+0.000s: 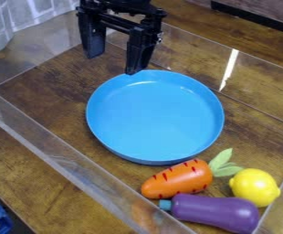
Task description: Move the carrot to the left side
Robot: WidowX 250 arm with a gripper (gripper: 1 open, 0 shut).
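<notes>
camera view: the gripper (116, 53) hangs at the far side above the wooden table (35, 105), jaws spread apart and empty. the carrot (180, 178) lies near right, touching the blue plate (156, 117), beside the lemon (255, 186) and eggplant (214, 212).

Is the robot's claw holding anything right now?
No, nothing. The gripper hangs behind the blue plate with its jaws open and empty. The carrot lies at the front, beside the lemon.
</notes>
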